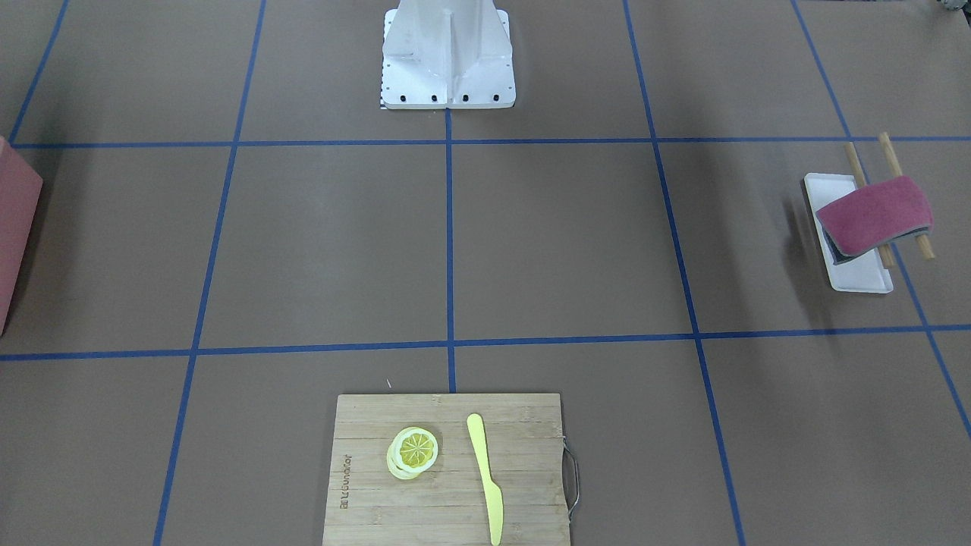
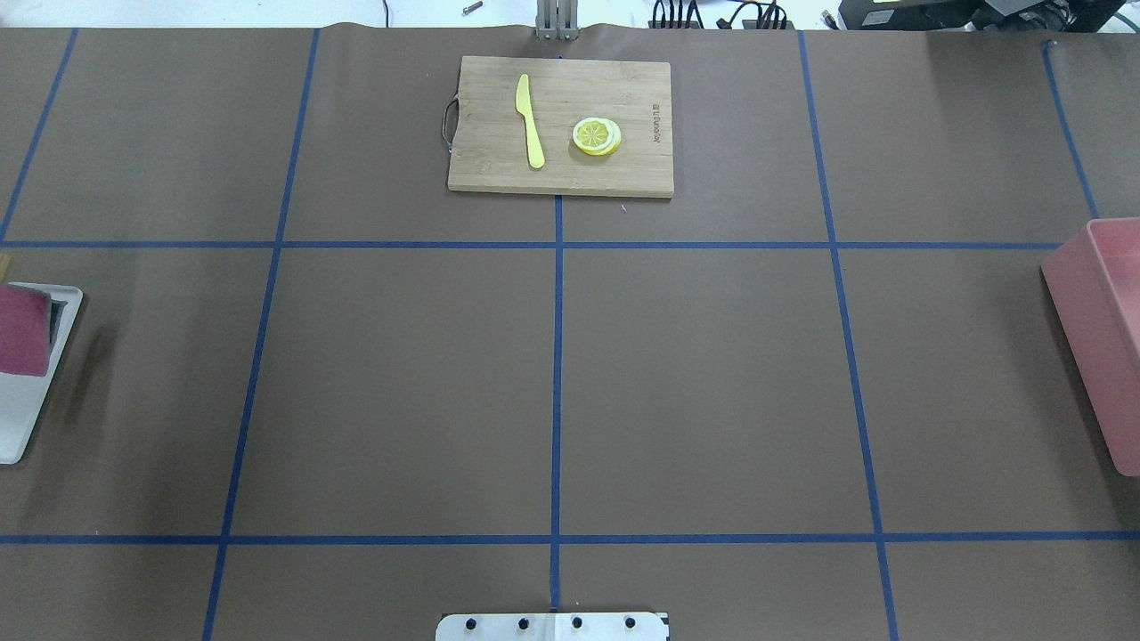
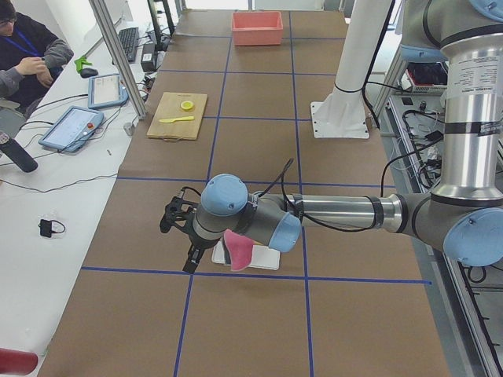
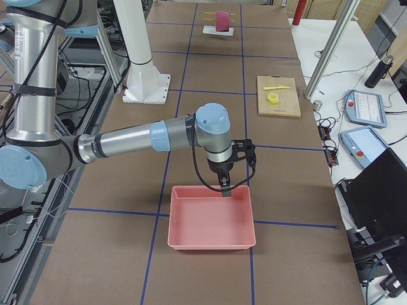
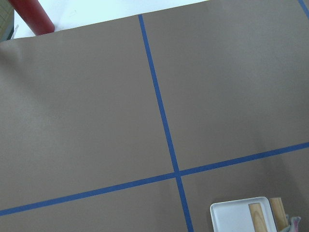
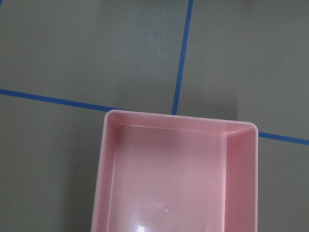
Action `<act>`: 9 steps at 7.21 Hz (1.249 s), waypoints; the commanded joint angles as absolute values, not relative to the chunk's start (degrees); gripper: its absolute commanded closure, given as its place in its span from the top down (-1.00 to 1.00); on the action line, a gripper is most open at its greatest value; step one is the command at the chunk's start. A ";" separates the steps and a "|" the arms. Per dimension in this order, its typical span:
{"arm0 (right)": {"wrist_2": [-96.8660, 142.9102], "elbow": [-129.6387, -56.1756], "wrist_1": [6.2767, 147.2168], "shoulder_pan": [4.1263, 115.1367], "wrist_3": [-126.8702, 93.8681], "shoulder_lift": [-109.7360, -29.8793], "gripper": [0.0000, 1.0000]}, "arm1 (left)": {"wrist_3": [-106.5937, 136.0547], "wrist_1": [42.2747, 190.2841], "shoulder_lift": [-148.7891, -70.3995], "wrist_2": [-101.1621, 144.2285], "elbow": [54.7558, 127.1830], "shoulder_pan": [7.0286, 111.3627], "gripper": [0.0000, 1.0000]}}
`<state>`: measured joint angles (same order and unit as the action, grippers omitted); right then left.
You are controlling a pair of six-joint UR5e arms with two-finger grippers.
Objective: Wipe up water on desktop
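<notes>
One end effector [image 4: 225, 189] above pink bin [image 4: 210, 223]

Overhead view: we see the brown desktop [image 2: 712, 383], gridded with blue tape lines [image 2: 557, 401]. Sitting directly on it we've got a bamboo cutting board [image 2: 641, 169] at 12 o'clock near the far edge, white tray [image 2: 22, 418] at 9, pink bin [image 2: 1082, 338] at 3, white stand's base plate [image 2: 552, 627] at 6. All well apart.
</notes>
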<state>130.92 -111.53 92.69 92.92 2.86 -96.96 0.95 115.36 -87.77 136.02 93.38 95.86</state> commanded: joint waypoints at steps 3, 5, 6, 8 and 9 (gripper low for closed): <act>131.22 -111.62 92.64 92.90 2.20 -97.21 1.00 | 18.39 125.89 -81.59 139.75 93.16 85.65 0.98; 131.22 -111.45 92.64 92.90 2.29 -97.29 1.00 | 28.44 135.05 -79.98 139.66 91.24 80.54 0.98; 131.13 -111.45 92.64 92.90 2.29 -97.38 1.00 | 29.61 137.61 -79.37 139.66 89.93 79.99 0.97; 131.13 -111.53 92.64 92.90 2.29 -97.47 1.00 | 29.71 137.81 -79.37 139.66 89.21 78.84 0.79; 131.05 -111.53 92.64 92.90 2.29 -97.56 1.00 | 29.71 137.90 -79.37 139.66 89.21 78.14 0.57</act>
